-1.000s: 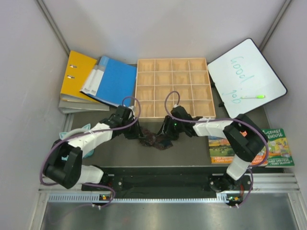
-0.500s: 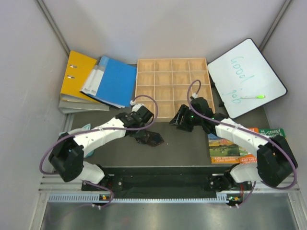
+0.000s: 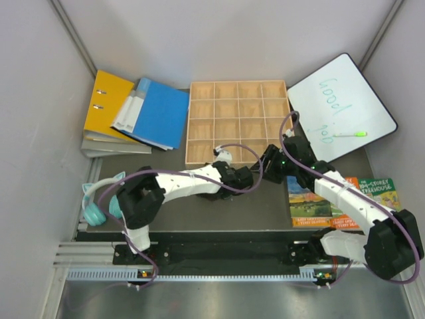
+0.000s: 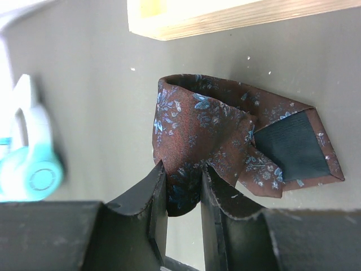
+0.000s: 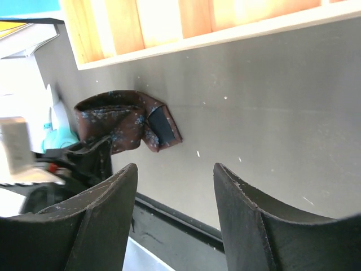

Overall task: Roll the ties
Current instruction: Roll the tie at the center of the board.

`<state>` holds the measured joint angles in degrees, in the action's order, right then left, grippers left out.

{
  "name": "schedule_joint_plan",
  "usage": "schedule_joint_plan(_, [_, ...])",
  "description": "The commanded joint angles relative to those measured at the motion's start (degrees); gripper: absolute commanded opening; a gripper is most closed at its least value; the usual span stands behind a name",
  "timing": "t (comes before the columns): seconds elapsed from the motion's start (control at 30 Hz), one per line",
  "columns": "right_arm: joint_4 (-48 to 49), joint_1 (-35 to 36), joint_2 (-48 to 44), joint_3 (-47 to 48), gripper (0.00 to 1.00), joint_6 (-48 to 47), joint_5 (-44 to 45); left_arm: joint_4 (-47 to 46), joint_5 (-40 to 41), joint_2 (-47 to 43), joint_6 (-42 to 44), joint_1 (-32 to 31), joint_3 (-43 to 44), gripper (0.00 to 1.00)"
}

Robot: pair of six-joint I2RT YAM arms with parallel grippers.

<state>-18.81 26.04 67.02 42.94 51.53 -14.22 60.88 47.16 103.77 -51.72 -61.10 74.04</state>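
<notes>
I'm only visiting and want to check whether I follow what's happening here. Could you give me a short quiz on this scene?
1. True or false: the right tool grips the tie.
2. Which is nearest the tie? A) wooden tray B) whiteboard C) yellow folder
3. What does the left tool pinch?
Key: 1 false, it stands open and empty; 2 A; 3 the tie, rolled into a bundle.

Bright even light, soft shadows, wrist cams overexp. left
</notes>
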Motion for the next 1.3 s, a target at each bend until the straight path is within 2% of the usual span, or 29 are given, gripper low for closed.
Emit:
schedule_joint_plan(0.0, [-0.79,-2.31,-3.04,-0.66,0.57,-1.78,-1.25,8.9,8.56,5.81,-6.1,-3.14,4.7,0.2])
schedule_joint_plan(0.5, [-4.13,-7.32,-7.34,-1.28,0.57,-3.8,-3.1,9.26,8.92,19.89,-5.23,-9.56,11.92,0.24])
schedule_joint_plan(0.73, [-5.19,-7.32,-8.14,-0.75,0.59,-3.98,-2.92,7.15,6.02,19.9,-4.09,-11.5,11.13,0.39])
schedule_joint_plan(0.87, [-5.62,-7.32,-8.31,-0.66,0.59,-4.15,-2.75,3.29,3.74,17.97,-1.73,-11.85,7.62,0.47])
schedule_joint_plan(1.03, [-5.98,-7.32,-8.4,-0.57,0.59,-3.89,-2.48,-0.76,-0.04,15.68,0.74,-12.11,4.54,0.51])
schedule_joint_plan(1.1, [-5.98,-7.32,-8.4,-0.57,0.59,-3.98,-2.66,-1.99,-0.83,15.33,2.06,-12.11,4.27,0.57])
schedule_joint_plan(1.27, [-6.15,-7.32,-8.23,-0.4,0.59,-3.8,-2.57,-2.08,-2.51,13.84,3.73,-12.11,5.24,0.64])
